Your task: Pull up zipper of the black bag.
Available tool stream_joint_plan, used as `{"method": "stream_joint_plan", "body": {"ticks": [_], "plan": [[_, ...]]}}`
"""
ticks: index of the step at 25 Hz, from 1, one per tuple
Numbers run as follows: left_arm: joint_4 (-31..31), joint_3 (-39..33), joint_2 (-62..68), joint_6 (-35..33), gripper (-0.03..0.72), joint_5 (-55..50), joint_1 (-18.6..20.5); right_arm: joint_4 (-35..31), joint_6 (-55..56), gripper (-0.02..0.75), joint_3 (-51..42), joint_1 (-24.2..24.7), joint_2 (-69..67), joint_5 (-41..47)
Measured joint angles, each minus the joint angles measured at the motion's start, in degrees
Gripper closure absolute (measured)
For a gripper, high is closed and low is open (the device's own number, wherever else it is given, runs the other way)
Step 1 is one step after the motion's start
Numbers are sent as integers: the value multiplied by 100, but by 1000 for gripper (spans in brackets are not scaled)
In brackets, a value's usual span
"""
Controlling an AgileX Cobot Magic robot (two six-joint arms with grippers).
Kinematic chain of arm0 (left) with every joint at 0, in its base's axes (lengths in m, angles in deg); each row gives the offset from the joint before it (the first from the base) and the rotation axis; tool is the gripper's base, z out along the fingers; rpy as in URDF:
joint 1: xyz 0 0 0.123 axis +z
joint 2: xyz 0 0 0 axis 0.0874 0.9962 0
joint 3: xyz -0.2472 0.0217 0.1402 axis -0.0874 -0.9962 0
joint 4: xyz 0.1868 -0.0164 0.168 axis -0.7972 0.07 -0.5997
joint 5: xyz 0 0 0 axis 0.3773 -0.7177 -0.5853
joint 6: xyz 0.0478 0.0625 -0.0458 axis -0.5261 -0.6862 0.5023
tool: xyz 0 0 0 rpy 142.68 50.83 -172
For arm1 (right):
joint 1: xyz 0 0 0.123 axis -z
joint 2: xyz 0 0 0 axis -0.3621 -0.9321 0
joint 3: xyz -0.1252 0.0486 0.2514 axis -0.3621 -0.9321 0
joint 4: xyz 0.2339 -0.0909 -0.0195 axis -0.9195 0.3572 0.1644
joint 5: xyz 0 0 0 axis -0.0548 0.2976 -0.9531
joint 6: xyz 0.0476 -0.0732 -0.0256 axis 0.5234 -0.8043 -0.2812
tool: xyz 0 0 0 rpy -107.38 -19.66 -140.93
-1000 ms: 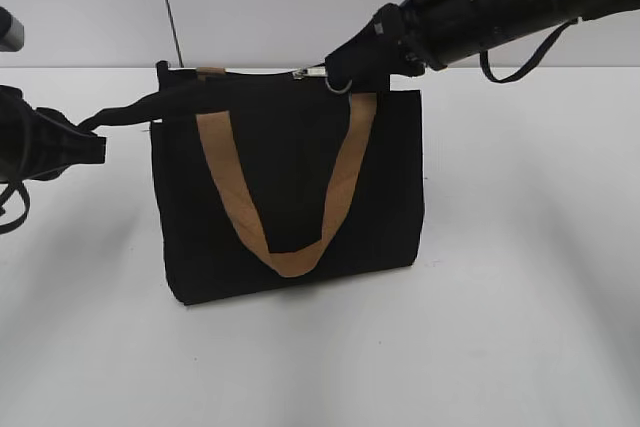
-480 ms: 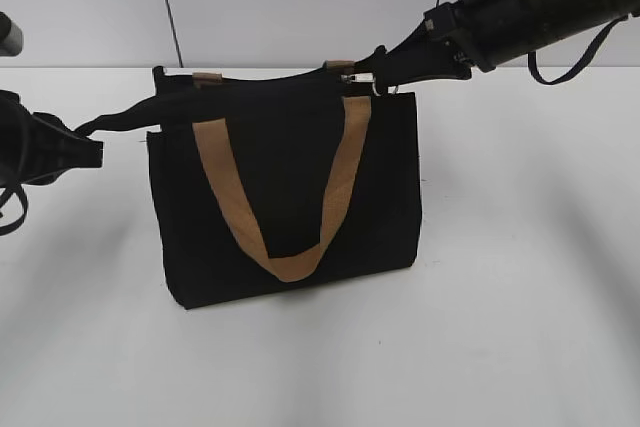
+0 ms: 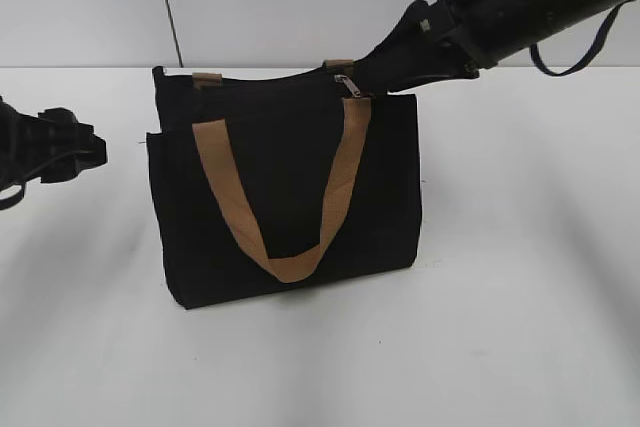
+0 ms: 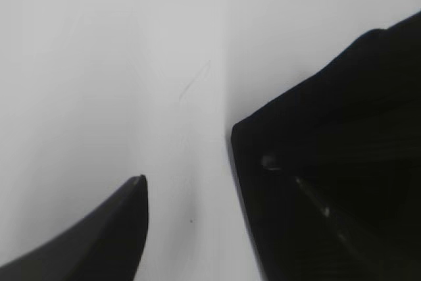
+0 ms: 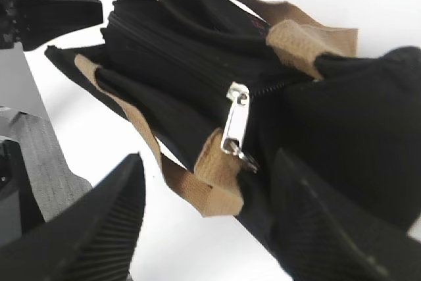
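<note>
Now that the zipper (image 5: 237, 123) hangs free near the bag's (image 3: 290, 197) right end, both fingers are spread, nothing gripped; zip looks done.

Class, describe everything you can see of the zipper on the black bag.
The zipper is a small silver metal pull on a black toothed track along the top edge of the bag. It hangs loose over the bag's side, near the right end of the track, beside a tan strap. The right pincer is open around it, not touching.
</note>
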Motion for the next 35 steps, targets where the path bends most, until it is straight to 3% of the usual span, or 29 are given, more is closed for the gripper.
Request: {"method": "stream_joint_plan", "body": {"ticks": [3,7,17,26,35], "plan": [[368,115,-241,0,181,-690,-35,599,420,248,0,0,311,25],[470,280,-616,0,209,-1556,-175,1224,877,241,-131,0,699,92],[563,313,-1955,-223,246,-3441,-815,1561,1134,240,-1300,0,1995,-236],[530,292,-3849,-696,258,-4365,-844,2674,2360,240,-2567,0,3680,-864],[523,36,-5474,-1034,261,-4894,-848,3537,3480,244,-3579,0,5959,-821]]}}
